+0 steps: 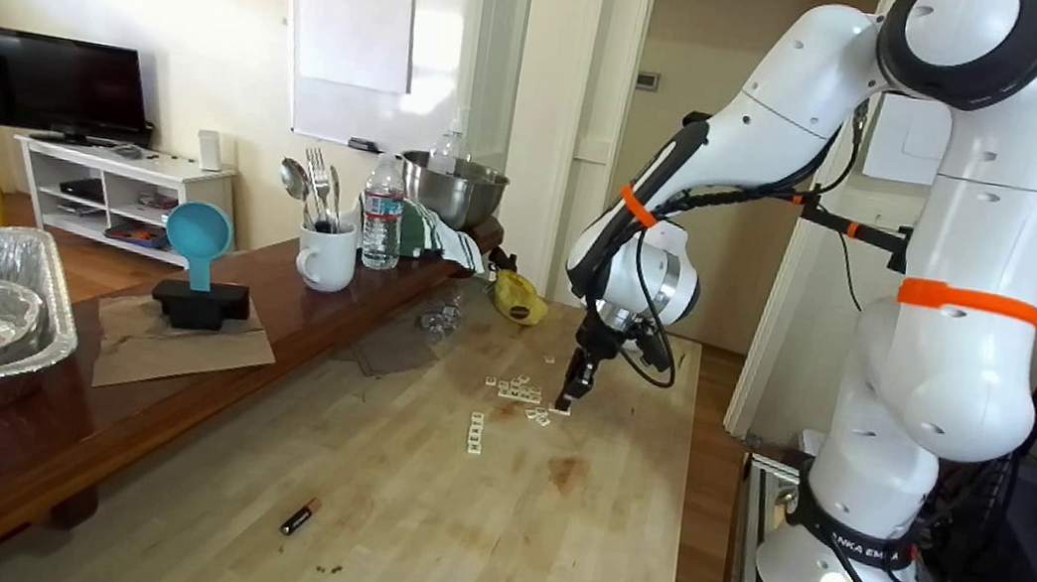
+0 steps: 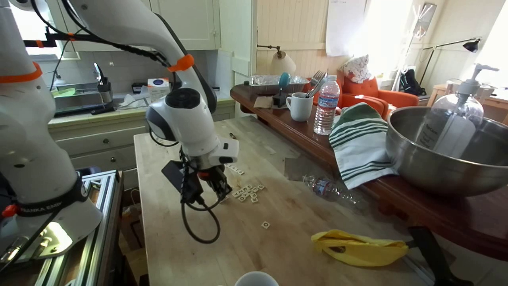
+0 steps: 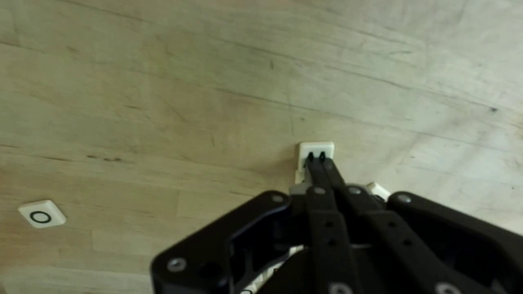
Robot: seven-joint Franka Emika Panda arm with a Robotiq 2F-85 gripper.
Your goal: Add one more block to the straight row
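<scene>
The straight row (image 1: 476, 433) is a short line of small whitish letter blocks on the table; it also shows in an exterior view (image 2: 234, 169), partly behind the arm. It is out of the wrist view or hidden there. My gripper (image 3: 316, 157) has its two fingers pressed together with nothing between them. Its tips are over or on a whitish block (image 3: 316, 146), whose face is partly covered; a second block touches it below. In an exterior view the gripper (image 1: 563, 404) is low at the table, right of a loose cluster of blocks (image 1: 518, 389).
A lone O block (image 3: 41, 214) lies apart; it also shows in an exterior view (image 2: 265, 225). A battery (image 1: 300, 516) lies on the table. A crushed bottle (image 2: 327, 187) and a yellow bag (image 2: 359, 248) lie near the raised dark shelf, which holds a white mug (image 1: 326, 258) with cutlery.
</scene>
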